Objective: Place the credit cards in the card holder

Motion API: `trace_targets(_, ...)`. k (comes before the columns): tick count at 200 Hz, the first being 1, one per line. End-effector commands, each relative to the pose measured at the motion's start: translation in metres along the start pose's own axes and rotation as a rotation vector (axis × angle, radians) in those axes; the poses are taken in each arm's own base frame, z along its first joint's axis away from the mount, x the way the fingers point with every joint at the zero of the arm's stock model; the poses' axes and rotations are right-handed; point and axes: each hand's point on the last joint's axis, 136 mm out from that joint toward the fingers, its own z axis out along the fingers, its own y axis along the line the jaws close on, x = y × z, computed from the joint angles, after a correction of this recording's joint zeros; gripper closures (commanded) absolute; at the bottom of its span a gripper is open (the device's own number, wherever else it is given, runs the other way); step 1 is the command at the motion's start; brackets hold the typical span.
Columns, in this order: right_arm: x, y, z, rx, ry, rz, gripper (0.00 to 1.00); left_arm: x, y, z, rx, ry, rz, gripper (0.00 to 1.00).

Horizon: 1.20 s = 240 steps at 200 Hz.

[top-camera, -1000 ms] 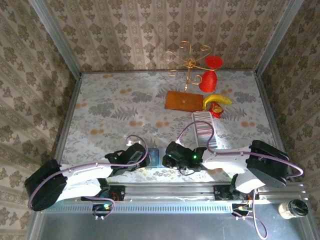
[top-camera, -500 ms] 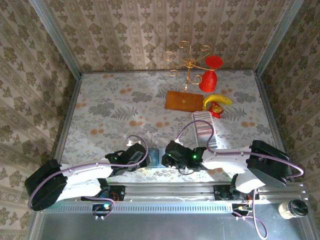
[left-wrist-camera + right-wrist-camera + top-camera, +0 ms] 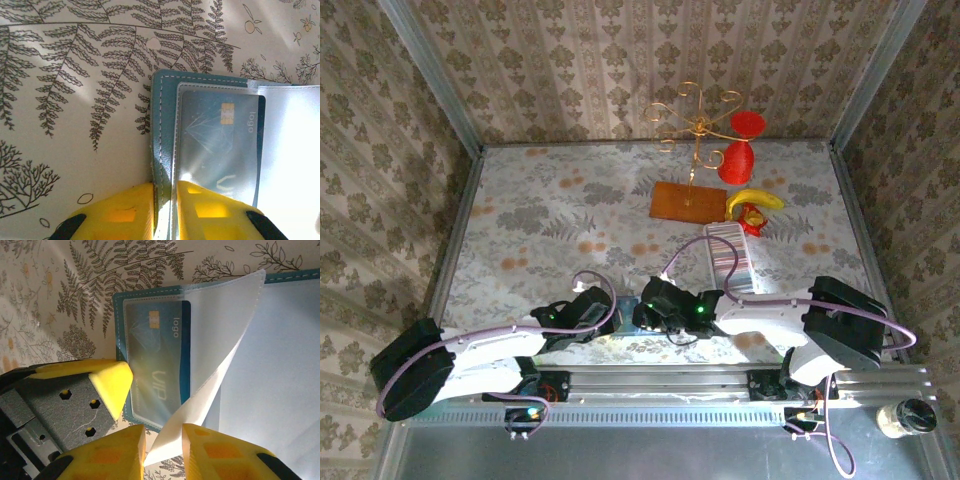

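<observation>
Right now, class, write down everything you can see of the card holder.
The card holder is teal and leather-like, with pale stitching along its edge, lying open and flat on the fern-print tablecloth. Clear plastic sleeves sit inside; one holds a blue card with a gold chip. The left pincer clamps its edge; the right pincer pinches one curled-up sleeve leaf.

We were looking at a robot test cell dressed up like a home, not a lived-in room. Beige damask-patterned wallpaper walls [image 3: 620,70] closed in three sides, framed at the corners by bare grey aluminium posts [image 3: 425,75]. The table wore a pale cloth printed with leaves and flowers [image 3: 550,215]. A white-and-black left robot arm [image 3: 490,345] and its right twin [image 3: 770,315] were bolted to a slotted aluminium rail [image 3: 660,380] at the near edge. Props stood at the back: a gold wire jewellery stand [image 3: 698,125] and a yellow banana [image 3: 755,199].
</observation>
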Motion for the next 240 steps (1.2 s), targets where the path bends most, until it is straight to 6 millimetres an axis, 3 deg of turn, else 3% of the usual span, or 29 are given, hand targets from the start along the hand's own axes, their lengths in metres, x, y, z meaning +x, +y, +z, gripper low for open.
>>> trace_targets(1,-0.001,-0.004,0.0,0.051,-0.008,-0.01,0.74,0.021,0.017,0.004,-0.048,0.07,0.005,0.82)
trace_targets(78,-0.01,-0.027,-0.015,0.146,-0.069,0.011,0.67,0.02,0.016,0.004,-0.049,0.068,0.008,0.82)
trace_targets(111,-0.008,-0.018,-0.009,0.1,-0.062,0.012,0.76,0.02,0.015,0.004,-0.047,0.071,0.009,0.82)
trace_targets(144,-0.014,-0.02,-0.017,0.125,-0.086,0.007,1.0,0.02,0.014,0.004,-0.045,0.071,0.011,0.82)
trace_targets(167,-0.018,-0.025,-0.026,0.139,-0.117,0.008,1.0,0.02,0.013,0.004,-0.041,0.072,0.01,0.83)
trace_targets(195,-0.019,-0.017,-0.03,0.096,-0.118,0.0,1.0,0.021,0.01,0.004,-0.034,0.073,0.01,0.83)
trace_targets(240,-0.01,0.004,-0.014,0.041,-0.046,-0.057,1.0,0.019,0.006,0.002,-0.019,0.071,0.006,0.82)
